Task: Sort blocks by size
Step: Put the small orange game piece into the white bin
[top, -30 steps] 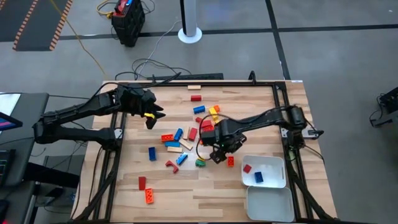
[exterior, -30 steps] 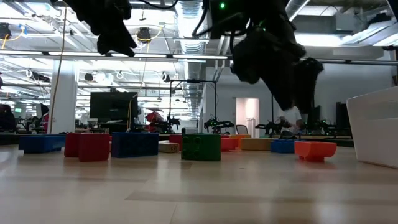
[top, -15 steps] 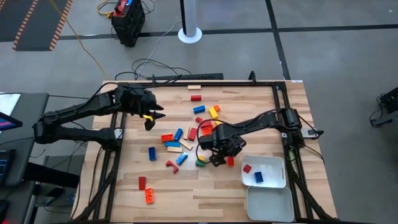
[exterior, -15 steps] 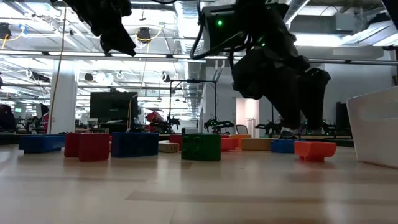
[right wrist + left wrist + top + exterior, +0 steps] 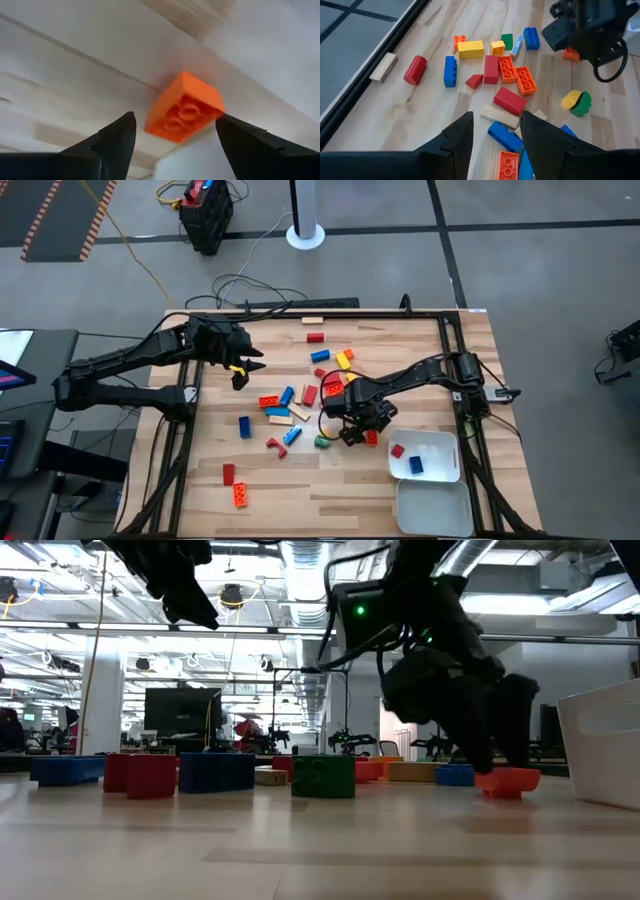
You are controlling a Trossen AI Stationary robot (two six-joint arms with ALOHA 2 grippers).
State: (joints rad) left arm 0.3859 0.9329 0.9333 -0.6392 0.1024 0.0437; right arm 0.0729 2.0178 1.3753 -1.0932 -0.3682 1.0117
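The orange brick is half-hidden under the right tool from above — lower tray cut off.

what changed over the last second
The right gripper came down over the small orange block, its open fingers now on either side of it; nothing gripped yet. The left gripper kept hovering at the table's left edge, and the blocks stayed put.

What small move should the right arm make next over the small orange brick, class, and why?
Probably lower a little more and close: the right tool is open with the orange brick lying between its fingers on the table, not yet gripped. The left tool waits aside.
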